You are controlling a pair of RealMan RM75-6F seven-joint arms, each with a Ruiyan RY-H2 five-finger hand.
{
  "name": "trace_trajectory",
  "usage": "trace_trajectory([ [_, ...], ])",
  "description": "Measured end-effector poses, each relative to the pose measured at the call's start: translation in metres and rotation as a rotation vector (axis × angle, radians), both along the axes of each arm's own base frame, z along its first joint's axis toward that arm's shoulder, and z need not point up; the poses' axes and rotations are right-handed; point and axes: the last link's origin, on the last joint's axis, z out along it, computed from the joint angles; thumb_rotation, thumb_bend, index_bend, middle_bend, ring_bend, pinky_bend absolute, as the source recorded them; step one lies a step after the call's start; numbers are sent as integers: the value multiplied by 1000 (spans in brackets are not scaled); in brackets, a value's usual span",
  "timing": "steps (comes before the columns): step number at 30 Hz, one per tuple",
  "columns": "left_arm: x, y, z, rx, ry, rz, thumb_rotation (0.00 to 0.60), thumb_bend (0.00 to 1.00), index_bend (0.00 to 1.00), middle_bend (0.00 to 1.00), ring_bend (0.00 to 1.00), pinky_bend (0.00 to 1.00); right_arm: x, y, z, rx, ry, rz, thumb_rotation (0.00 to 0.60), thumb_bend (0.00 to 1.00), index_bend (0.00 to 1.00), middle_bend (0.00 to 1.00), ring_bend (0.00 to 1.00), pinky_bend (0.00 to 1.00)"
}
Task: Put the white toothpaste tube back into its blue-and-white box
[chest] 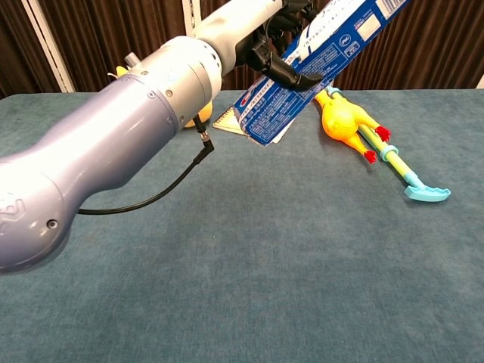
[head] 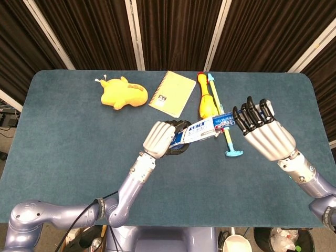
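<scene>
Left hand (head: 160,140): centre of the head view, clenched round the low end of the box, holding it off the table.
Box (head: 202,130): blue-and-white, slanting up to the right between both hands; chest view shows it top centre.
Right hand (head: 265,136): right of centre, fingers half-curled at the box's far end, gripping nothing.
Tube: can't spot it; likely inside the box already.
Handling: light thin card, dents easily, a bit slick; take it by the narrow edges mid-length, gently.
Table (head: 68,142): teal cloth below.
Far edge: back scratcher (head: 226,134), rubber chicken (head: 206,100), notebook (head: 172,93), yellow plush (head: 123,93).
</scene>
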Motion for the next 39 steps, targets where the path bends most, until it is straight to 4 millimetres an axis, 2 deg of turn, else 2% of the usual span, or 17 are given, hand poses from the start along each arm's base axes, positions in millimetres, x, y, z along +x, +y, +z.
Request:
trace_trajectory([
  [25,5,5,2,62,90,-83,600,391,355,517,486,571,2,-1,11,-18,-35,24,600,449,270,419,275,390],
  [39,15,8,9,88,-4,-76,600,391,347,513,486,571,0,-1,11,-18,-37,19,600,449,270,419,275,390],
])
